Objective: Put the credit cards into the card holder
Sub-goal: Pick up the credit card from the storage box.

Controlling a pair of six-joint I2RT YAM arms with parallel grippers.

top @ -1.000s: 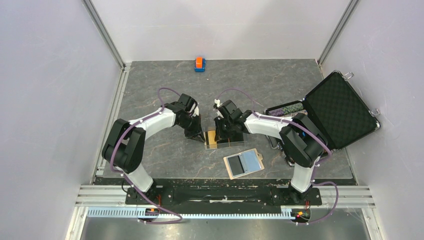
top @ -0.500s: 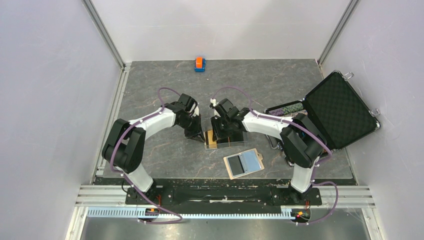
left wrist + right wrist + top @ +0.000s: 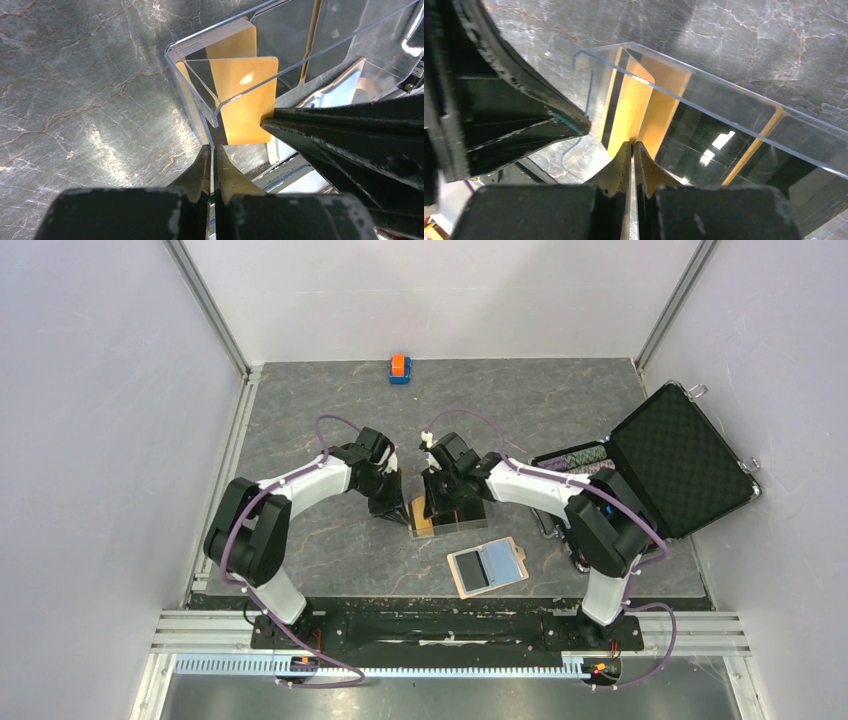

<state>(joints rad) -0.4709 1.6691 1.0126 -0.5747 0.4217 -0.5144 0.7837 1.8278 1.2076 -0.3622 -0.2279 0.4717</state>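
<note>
A clear plastic box (image 3: 440,521) in mid table holds gold credit cards (image 3: 423,516). My left gripper (image 3: 398,510) is shut on the box's thin end wall (image 3: 192,95). My right gripper (image 3: 438,508) is shut on the top edge of one gold card (image 3: 634,105), which stands tilted inside the box (image 3: 724,107). That card also shows in the left wrist view (image 3: 245,95), with the right fingers (image 3: 320,130) beside it. The tan card holder (image 3: 514,544) lies flat nearer the arms, with a light blue card (image 3: 485,567) on it.
An open black foam-lined case (image 3: 680,455) stands at the right, with rows of poker chips in its base. A small orange-and-blue block (image 3: 399,368) sits at the far edge. Grey walls close in both sides.
My right gripper has shifted a little to the left over the clear box. The left arm, the box and the tan holder have not moved.
</note>
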